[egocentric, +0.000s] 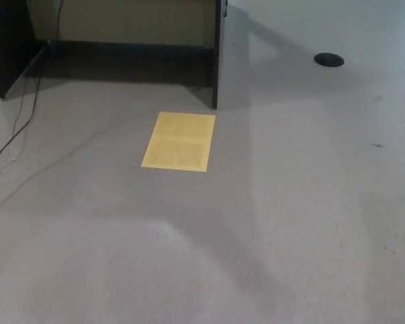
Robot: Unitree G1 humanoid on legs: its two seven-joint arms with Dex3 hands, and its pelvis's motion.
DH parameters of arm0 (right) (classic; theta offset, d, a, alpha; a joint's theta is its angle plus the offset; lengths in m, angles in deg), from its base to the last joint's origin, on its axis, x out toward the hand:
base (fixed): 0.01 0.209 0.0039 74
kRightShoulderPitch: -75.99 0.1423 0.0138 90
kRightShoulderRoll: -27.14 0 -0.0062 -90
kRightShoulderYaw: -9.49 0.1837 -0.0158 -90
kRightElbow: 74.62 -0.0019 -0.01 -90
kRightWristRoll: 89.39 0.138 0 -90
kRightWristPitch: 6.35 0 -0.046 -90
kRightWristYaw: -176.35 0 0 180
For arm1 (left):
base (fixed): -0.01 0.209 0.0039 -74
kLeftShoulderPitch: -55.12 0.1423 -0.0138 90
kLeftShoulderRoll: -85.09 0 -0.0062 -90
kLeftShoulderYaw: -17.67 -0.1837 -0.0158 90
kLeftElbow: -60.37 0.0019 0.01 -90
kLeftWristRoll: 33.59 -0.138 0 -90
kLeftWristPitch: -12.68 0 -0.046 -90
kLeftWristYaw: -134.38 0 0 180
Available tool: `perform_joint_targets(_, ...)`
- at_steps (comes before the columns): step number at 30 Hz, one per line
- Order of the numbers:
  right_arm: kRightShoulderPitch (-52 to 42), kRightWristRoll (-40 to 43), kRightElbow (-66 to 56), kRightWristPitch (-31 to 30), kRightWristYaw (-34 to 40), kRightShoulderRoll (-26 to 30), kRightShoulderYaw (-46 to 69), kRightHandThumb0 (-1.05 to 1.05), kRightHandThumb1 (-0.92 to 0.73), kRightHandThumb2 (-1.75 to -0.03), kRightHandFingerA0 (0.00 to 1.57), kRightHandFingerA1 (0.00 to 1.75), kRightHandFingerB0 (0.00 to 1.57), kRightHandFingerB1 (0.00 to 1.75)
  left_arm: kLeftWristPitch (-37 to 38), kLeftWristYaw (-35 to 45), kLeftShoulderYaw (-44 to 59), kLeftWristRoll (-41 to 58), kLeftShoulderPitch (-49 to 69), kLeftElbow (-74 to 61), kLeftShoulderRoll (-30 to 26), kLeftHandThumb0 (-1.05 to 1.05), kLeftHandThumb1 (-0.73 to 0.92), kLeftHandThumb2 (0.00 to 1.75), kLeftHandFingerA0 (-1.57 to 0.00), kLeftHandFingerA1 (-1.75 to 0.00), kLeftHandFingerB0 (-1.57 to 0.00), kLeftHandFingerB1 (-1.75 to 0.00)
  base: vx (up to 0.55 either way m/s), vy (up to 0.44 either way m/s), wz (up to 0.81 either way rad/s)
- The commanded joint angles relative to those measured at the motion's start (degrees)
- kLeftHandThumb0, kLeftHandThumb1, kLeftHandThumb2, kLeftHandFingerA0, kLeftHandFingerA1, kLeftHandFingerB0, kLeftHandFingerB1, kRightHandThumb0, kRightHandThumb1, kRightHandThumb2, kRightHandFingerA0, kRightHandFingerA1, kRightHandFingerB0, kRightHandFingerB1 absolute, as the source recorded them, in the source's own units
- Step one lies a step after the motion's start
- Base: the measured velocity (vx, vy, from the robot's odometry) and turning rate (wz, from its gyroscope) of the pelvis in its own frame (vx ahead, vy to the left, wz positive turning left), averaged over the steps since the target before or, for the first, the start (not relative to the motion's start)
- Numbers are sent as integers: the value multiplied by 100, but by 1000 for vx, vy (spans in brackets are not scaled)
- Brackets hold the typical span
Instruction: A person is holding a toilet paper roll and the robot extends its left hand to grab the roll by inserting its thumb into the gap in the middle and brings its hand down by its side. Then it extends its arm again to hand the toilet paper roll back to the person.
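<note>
No part of the robot shows in the head view, so neither the left hand nor the right hand can be seen, and whether their fingers are apart or together cannot be told. The toilet paper roll is out of sight as well, and so is the person who should be holding it.

What does show is grey carpeted floor (209,256) with a yellow sheet (179,141) lying flat a little above the centre, at about 12 o'clock. A dark desk panel (217,54) stands upright beyond it, a black cable (28,115) trails across the carpet at 10 o'clock, and a small dark round disc (329,60) sits on the floor at 2 o'clock.

My reading is that the roll is either not yet offered or is held low at the robot's side (the frame cannot settle which). Either way, the left arm should rise into the camera's view before anything else, so that the thumb can be lined up with the roll's hollow core, or the roll steered toward the person's open palm, under sight and not blind.
</note>
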Motion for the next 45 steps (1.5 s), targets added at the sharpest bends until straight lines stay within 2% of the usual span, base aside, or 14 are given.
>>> perform_joint_targets(1, 114, -239, 218, 556, 393, 163, -78, -37, -69, -61, 60, 50, 52, 43, 644, 337, 162, 319, 36, -78, -96, -19, 44, 53, -38, -36, -32, -31, 0, 0, 0)
perform_joint_targets(7, 235, -276, 358, 601, 401, 147, -88, -37, -69, -61, 60, 50, 52, 42, 553, 705, 247, 643, 211, -1563, -106, -27, 42, 57, -28, -36, -27, -33, 0, 0, 0)
perform_joint_targets(8, 208, -283, 367, 639, 414, 143, -92, -38, -69, -61, 59, 51, 53, 43, 540, 915, 267, 889, 282, -2181, -101, -15, 32, 85, -13, -53, -11, -50, 0, 0, 0)
perform_joint_targets(10, 186, -290, 385, 661, 425, 136, -96, -38, -70, -61, 60, 52, 52, 42, 250, 1008, 231, 1018, 394, -3246, -153, -17, 32, 86, -12, -52, -11, -50, 0, 0, 0)
perform_joint_targets(22, 177, -333, 382, 646, 426, 101, -141, -39, -70, -61, 58, 49, 53, 42, -606, 1385, -6, 1327, -246, -6046, -648, -22, 28, 83, -9, -50, -6, -49, 0, 0, 0)
perform_joint_targets(23, 168, -334, 381, 651, 429, 101, -142, -39, -70, -61, 59, 50, 53, 42, -708, 1403, -44, 1331, -314, -6186, -681, -39, 44, 54, -24, -34, -17, -27, 0, 0, 0)
perform_joint_targets(25, 138, -332, 381, 670, 423, 85, -155, -38, -70, -61, 60, 51, 53, 43, -1021, 1374, -275, 1263, -725, -6815, -731, -23, 26, 83, -9, -50, -7, -50, 0, 0, 0)
perform_joint_targets(27, 135, -346, 385, 655, 430, 80, -170, -38, -70, -61, 60, 52, 53, 43, -1153, 1383, -375, 1292, -882, -7019, -713, -46, 38, 61, -24, -40, -12, -32, 0, 0, 0)
perform_joint_targets(29, 136, -357, 385, 649, 438, 64, -182, -38, -70, -61, 61, 51, 53, 43, -1364, 1384, -507, 1238, -1088, -7304, -726, -25, 26, 84, -8, -50, -6, -50, 0, 0, 0)
perform_joint_targets(31, 139, -374, 384, 660, 437, 71, -196, -39, -70, -61, 61, 54, 54, 43, -1623, 1363, -693, 1268, -1283, -7591, -676, -47, 37, 61, -22, -39, -12, -32, 0, 0, 0)
perform_joint_targets(35, 127, -302, 418, 675, 350, 52, -135, -38, -70, -61, 60, 52, 54, 43, -2023, 1281, -1047, 1157, -1597, -7987, -552, -23, 24, 82, -8, -50, -6, -50, 0, 0, 0)
perform_joint_targets(36, 130, -305, 418, 668, 341, 54, -136, -38, -70, -61, 59, 51, 53, 43, -2110, 1265, -1131, 1092, -1671, -8084, -542, -47, 37, 60, -21, -38, -11, -32, 0, 0, 0)
perform_joint_targets(43, 121, -327, 411, 655, 372, 53, -142, -38, -69, -61, 59, 51, 54, 43, -2554, 1091, -1734, 811, -2149, -8558, -233, -22, 21, 80, -7, -50, -6, -50, 0, 0, 0)
perform_joint_targets(45, 115, -335, 419, 627, 404, 32, -143, -39, -69, -61, 59, 51, 54, 43, -2633, 1078, -1882, 785, -2207, -8643, -134, -44, 36, 58, -20, -37, -13, -31, 0, 0, 0)
